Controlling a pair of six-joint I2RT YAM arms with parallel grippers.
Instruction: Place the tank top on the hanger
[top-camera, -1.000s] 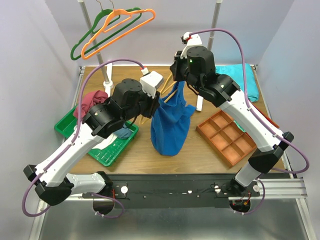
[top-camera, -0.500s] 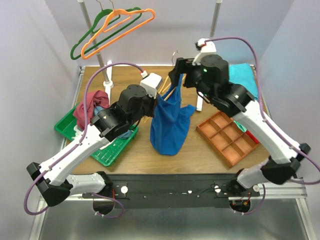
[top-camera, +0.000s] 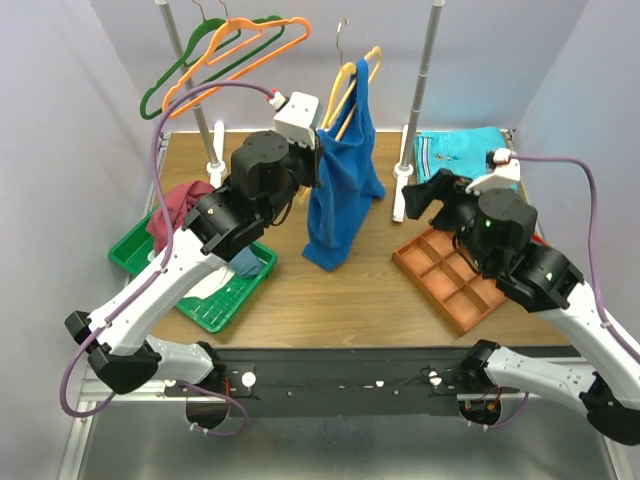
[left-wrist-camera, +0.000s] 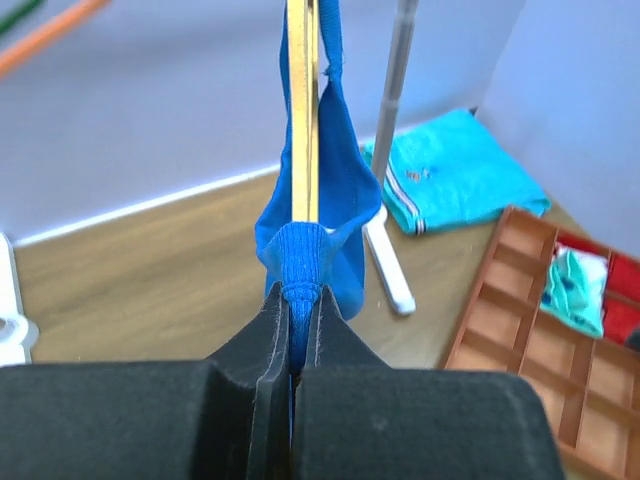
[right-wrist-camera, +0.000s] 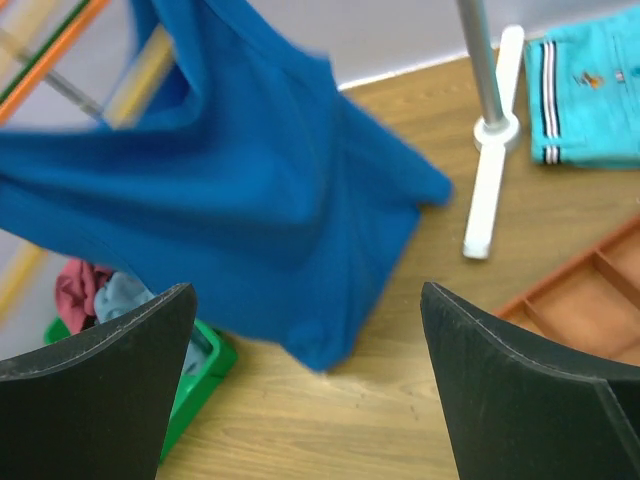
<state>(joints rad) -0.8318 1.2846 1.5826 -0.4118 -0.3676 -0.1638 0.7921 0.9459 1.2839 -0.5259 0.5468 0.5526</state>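
The left tool (left-wrist-camera: 292, 300) was closed tight, its two fingers almost meeting, and it pinched a bunched fold of the tank top (top-camera: 340, 160) directly under the lower end of the hanger (left-wrist-camera: 303, 100). Whether the fingers also touched the yellow bar itself could not be told, because the cloth covered that place. The tank top hung in the air over the middle of the desk (top-camera: 330, 300), with one strap passing over the upper part of the hanger and the body falling down long and narrow. It was not clear if the hem reached the desk. The right tool (right-wrist-camera: 305, 300) stood wide open and held nothing; it was well apart from the blue cloth, high over the orange tray (top-camera: 455, 275) and pointed toward the garment. A folded turquoise garment (top-camera: 465, 150) lay behind the tray.
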